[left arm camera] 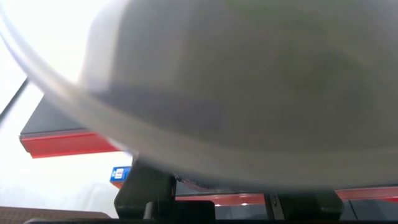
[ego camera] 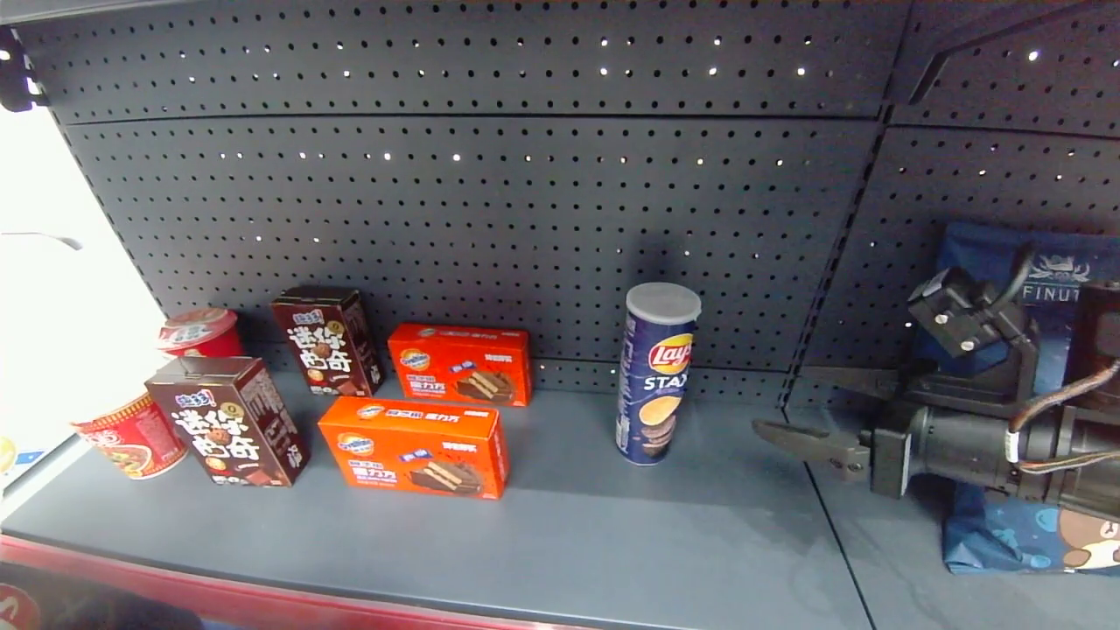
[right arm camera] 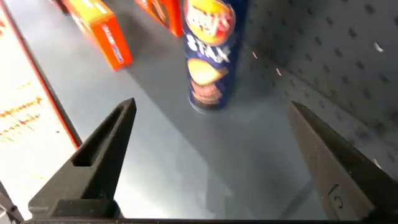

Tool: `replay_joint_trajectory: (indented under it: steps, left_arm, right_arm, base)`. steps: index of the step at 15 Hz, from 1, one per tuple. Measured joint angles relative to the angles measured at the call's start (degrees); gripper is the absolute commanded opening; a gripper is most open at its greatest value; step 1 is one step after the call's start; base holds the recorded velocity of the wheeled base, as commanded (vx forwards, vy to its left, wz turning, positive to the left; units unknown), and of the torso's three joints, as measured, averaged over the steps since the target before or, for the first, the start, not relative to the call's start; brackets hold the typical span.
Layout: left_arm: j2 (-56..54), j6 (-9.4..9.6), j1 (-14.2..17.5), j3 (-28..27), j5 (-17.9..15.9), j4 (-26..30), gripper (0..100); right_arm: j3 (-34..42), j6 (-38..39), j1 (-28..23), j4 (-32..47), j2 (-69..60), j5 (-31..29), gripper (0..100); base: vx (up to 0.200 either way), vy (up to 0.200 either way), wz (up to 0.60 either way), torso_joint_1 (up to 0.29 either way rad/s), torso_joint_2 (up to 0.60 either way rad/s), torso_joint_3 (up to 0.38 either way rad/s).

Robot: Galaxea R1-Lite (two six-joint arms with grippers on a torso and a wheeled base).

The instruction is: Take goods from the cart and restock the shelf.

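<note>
A dark pegboard back wall (ego camera: pixel 490 201) rose behind the grey shelf (ego camera: pixel 612 534), which had a red front edge. On that shelf the blue chips can (ego camera: pixel 658 374) stood upright with its pale lid on, near the back wall and apart from everything else. The right gripper (right arm camera: pixel 212 107) hung low over the shelf to the can's right, pointing at it with its dark fingers (right arm camera: pixel 102 155) spread wide, touching nothing. To the can's left lay two orange boxes, one at the back (ego camera: pixel 460 363) and one nearer the front (ego camera: pixel 413 446). Left of those stood two brown boxes (ego camera: pixel 229 420) (ego camera: pixel 328 339), upright, and at the far left two red cups (ego camera: pixel 131 437) (ego camera: pixel 199 331). A blue bag (ego camera: pixel 989 534) stood in the next bay on the right, behind the right arm. A pale, rounded, blurred thing (left arm camera: pixel 249 81) sat close before the left wrist camera, and whether the left gripper (left arm camera: pixel 225 202) was spread or closed could not be told
</note>
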Motion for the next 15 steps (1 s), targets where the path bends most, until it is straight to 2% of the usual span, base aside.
replay_joint_trajectory:
  steps: [3, 9, 15]
  left_arm:
    - [0.0, 0.00, 0.0, -0.1, 0.0, 0.0, 0]
    - [0.2, -0.79, -0.1, -0.4, -0.1, 0.0, 0]
    - [0.2, -0.82, 0.0, -0.6, -0.1, 0.1, 0]
  right_arm:
    - [-1.7, -1.0, -0.1, -2.5, 5.4, 3.6, 100]
    - [-9.6, -3.8, -2.0, -6.7, 17.4, 12.8, 100]
    - [-17.1, -4.1, -2.6, -11.3, 27.6, 19.9, 100]
  base:
    - [0.000, 0.000, 0.00, 0.000, 0.00, 0.000]
    - [0.000, 0.000, 0.00, 0.000, 0.00, 0.000]
    - [0.000, 0.000, 0.00, 0.000, 0.00, 0.000]
